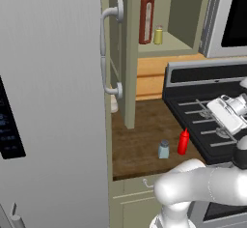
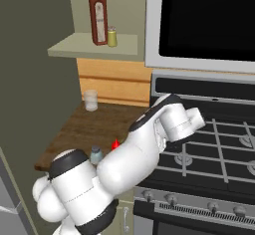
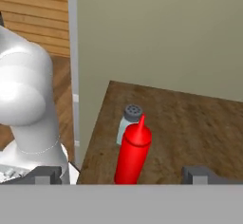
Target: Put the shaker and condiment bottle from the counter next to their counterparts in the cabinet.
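Facing the target: the gripper (image 3: 121, 173) looks along the worktop at the condiment bottle (image 3: 133, 151), which stands straight ahead between the lines of the two fingertips (image 3: 47, 173).
Jaws: spread wide, nothing between them; the dark tips sit far out to either side of the bottle, neither touching it.
Bottle axis: upright, nozzle pointing up, so the long axis runs across the line of approach; a grip on the body from the side looks the natural one.
Shaker: the shaker (image 3: 128, 121) stands just behind the bottle as the hand sees it, partly covered by it, very close and possibly touching; I cannot tell which.
Order, as a judgement: the bottle is the nearer of the two to the jaws, so it is the likelier first pick; closing on it risks nudging the shaker behind.
Counter: both stand on the counter (image 1: 140, 140) near its front edge, the shaker (image 1: 164, 149) left of the bottle (image 1: 183, 141) in the left base view, just beside the stove (image 1: 207, 121).
Hand position: the gripper (image 1: 226, 113) hangs over the stove, to the right of both items and well apart from them.
Destination: the cabinet (image 1: 129, 53) is open above the counter; on its shelf stand the tall red bottle (image 1: 146, 17) and the yellow shaker (image 1: 158, 35), side by side.
Progress: neither item lifted yet.
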Controlling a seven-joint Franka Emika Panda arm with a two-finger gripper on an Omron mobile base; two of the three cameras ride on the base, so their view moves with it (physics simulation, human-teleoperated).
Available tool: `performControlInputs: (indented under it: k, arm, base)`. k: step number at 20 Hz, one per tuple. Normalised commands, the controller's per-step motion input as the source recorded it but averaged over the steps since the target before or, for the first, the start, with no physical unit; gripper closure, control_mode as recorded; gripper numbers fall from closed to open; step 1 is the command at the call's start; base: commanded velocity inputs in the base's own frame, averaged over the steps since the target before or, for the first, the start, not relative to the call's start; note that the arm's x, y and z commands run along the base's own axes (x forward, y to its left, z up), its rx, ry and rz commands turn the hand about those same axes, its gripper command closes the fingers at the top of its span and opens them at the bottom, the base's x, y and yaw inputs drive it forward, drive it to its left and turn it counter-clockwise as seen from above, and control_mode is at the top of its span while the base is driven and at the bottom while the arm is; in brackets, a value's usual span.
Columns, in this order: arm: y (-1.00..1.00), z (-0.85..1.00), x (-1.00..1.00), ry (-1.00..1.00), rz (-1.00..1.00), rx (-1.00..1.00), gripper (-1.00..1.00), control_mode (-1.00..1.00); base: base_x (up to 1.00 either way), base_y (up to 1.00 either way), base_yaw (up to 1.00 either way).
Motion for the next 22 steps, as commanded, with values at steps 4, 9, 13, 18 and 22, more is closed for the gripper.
performControlInputs:
  k: [4,9,13,18,22]
  arm:
    - [0.00,-0.37,0.00,0.00,0.00,0.00,-1.00,-1.00]
    - [0.01,-0.30,0.00,0.00,-0.08,0.00,-1.00,-1.00]
    - [0.07,-0.19,0.08,0.00,-0.11,0.00,-1.00,-1.00]
    - [0.11,-0.16,0.07,0.00,-0.07,0.00,-1.00,-1.00]
    - [0.09,-0.03,0.00,-0.01,0.00,0.00,-1.00,-1.00]
  base:
    - [0.00,0.00,0.00]
    - [0.00,0.00,0.00]
    - [0.00,0.00,0.00]
    - [0.00,0.00,0.00]
    - [0.00,0.00,0.00]
